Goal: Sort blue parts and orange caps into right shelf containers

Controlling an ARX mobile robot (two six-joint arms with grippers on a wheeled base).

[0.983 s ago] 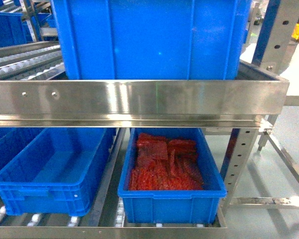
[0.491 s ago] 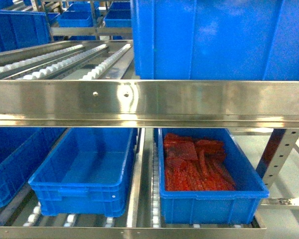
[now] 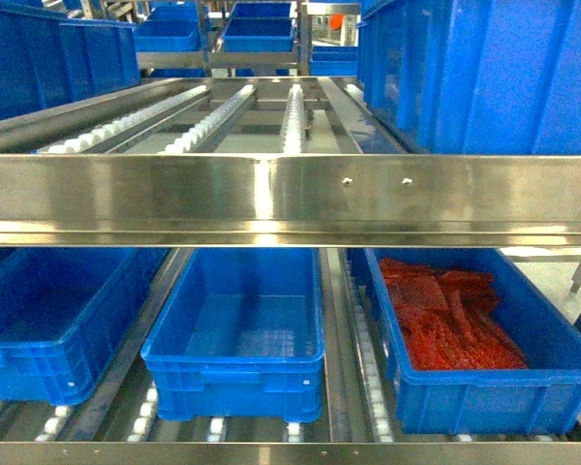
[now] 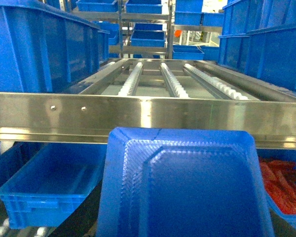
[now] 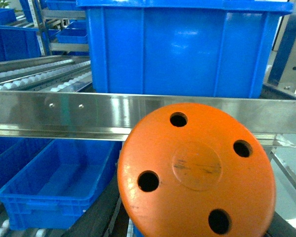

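Blue part (image 4: pixel 187 187) fills left wrist view, orange cap (image 5: pixel 197 173) fills right; grip state can't tell. 3 crates (image 3: pixel 237 363) on lower shelf.

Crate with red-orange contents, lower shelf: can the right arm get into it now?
Probably yes: the crate sits open-topped on the right side, though the steel rail crosses above it.

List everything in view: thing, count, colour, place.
Lower crates: three, blue, side by side on bottom shelf.
Orange-red pieces: a heap, in the right lower crate.
Large crate: one, blue, top shelf, right.
Roller tracks: several, white, top shelf.
Steel rail: one, silver, shelf front.
Moulded part: one, blue, close before left wrist camera.
Disc: one, orange, four holes, close before right wrist camera.
End effectors: two, black fingers partly visible, one in each wrist view.
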